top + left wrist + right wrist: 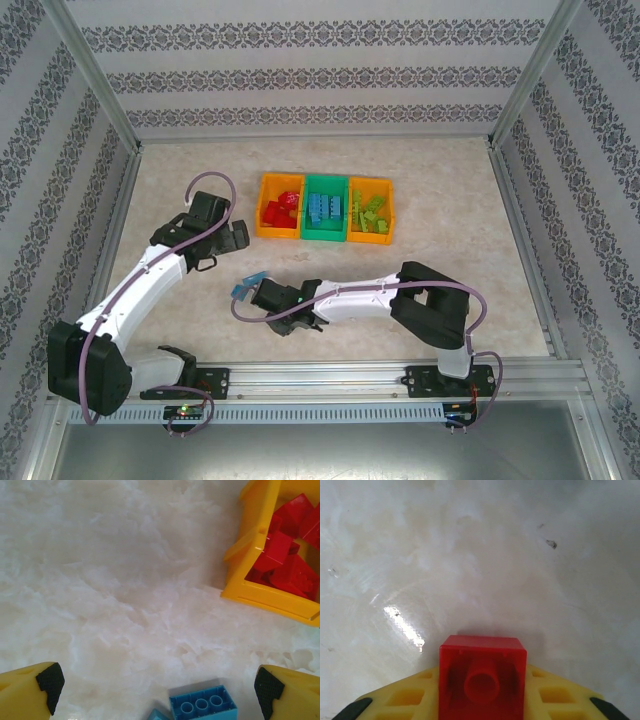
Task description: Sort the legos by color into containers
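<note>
Top external, marbled table (450,200), patterned walls (320,75), left gripper (157,684) spread, right gripper (482,702) pinching lego (482,672)

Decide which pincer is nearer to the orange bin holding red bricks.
Left. The left pincer hangs open just off the near left corner of the orange bin. The right pincer, shut on a red brick, is clearly farther off on the bin's near side.
</note>
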